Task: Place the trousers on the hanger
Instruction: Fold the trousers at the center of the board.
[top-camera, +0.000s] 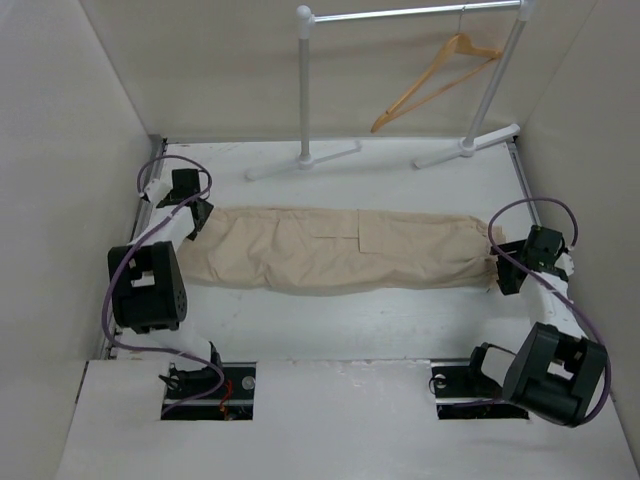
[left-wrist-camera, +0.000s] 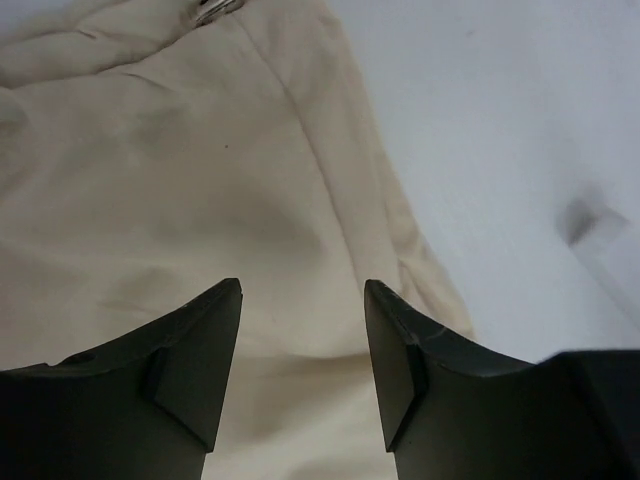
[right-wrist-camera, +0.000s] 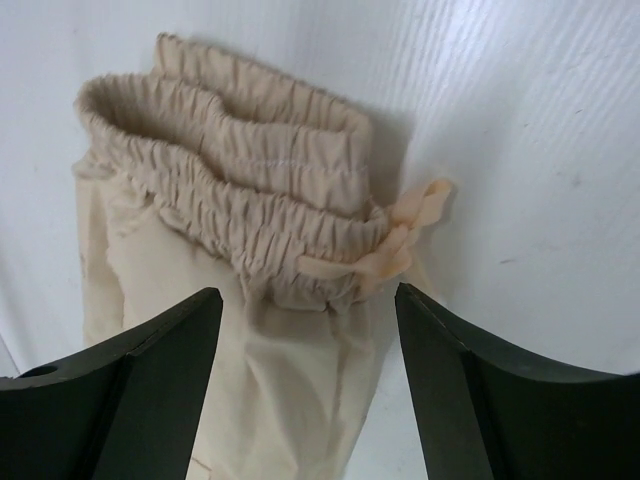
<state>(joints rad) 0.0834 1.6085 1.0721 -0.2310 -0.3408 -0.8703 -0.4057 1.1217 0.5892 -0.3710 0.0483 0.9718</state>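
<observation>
I see the trousers (top-camera: 340, 250) stretched flat across the table (top-camera: 400, 330), left gripper (left-wrist-camera: 303, 290) jaws apart over one end, right gripper (right-wrist-camera: 308, 295) jaws apart at the elastic waistband (right-wrist-camera: 230, 215) end, hanger (top-camera: 432, 80) hanging on the rack (top-camera: 305, 90) behind.

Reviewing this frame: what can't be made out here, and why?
- Top external: whether the left gripper and right gripper touch the trousers. Their own housings hide the tips.
- Left wrist: metal piece on the trousers, cut off by the top edge.
- Left wrist: grey shape at right, too blurred to identify.
</observation>
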